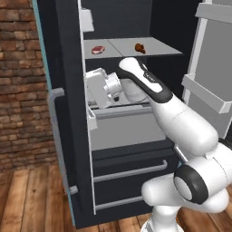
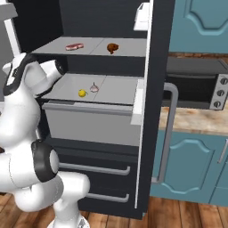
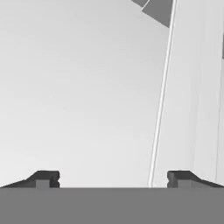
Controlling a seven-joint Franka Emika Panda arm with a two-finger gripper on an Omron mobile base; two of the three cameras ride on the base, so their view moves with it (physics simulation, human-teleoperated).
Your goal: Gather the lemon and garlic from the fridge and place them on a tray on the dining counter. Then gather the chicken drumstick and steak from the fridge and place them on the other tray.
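The fridge (image 2: 107,18) stands with its doors swung wide, showing two pale shelves above dark drawers. On the upper shelf (image 2: 133,46) the steak (image 2: 74,46) lies flat at the left, its long axis running roughly side to side along the shelf front, and the chicken drumstick (image 2: 112,47) lies well apart to its right; how the drumstick's long axis runs cannot be told at this size. On the lower shelf (image 2: 120,89) the lemon (image 2: 82,93) sits near the front, with the garlic (image 2: 94,88) just beside it, slightly behind and to its right, its pointed tip upward. The arm (image 1: 181,118) reaches in at the level of the lower shelf, on the left side of the compartment, apart from both items. In the hand view the gripper (image 3: 113,178) faces a plain light surface, its two fingertips (image 3: 43,178) spread wide with nothing between them.
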